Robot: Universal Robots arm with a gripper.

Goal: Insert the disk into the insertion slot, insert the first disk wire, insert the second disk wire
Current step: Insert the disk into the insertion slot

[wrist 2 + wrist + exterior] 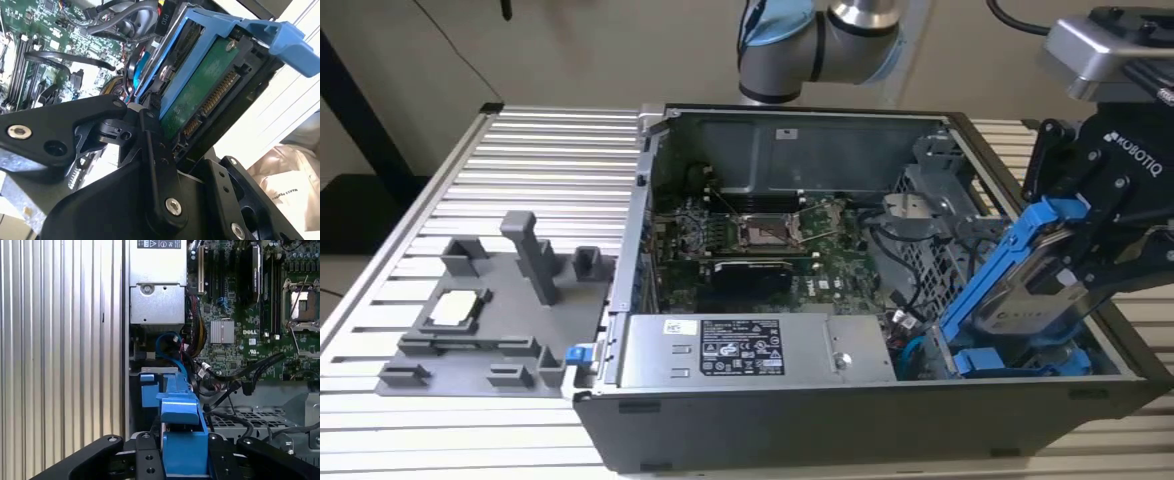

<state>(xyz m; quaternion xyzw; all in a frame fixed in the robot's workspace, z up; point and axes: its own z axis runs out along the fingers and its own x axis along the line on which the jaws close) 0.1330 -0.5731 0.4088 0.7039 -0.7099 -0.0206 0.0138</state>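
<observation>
1. Closest to the lens in the second wrist view are the black bolted linkage bars of the gripper (162,127). Right beyond them is the flat silver-grey disk (200,95) in its bright blue plastic frame, with its green circuit-board side showing.
2. From the exterior view I see the disk held steeply tilted over the exterior view's right end of the open dark-grey computer case (854,420). Its lower end dips inside the case, near the insertion slot (937,250), the bay of the grey perforated sheet-metal cage. It is not seated in the bay.
3. Handling, as I judge it: the drive is rigid and fairly dense for its size, while the plastic frame is thinner and a little springy. The bare board and the gold connector row along one edge look like the fragile parts. I would take hold on the frame's long side rails, never on the board.
4. The claw is closed down to the width of the frame. In the first wrist view its black fingers (149,457) press on either side of the blue plastic. It grips the disk and nothing else.
5. Black cables (240,385) lie loose over the green motherboard (235,315) just beside the cage. The disk's connector row is bare, so I judge neither wire is plugged in.
</observation>
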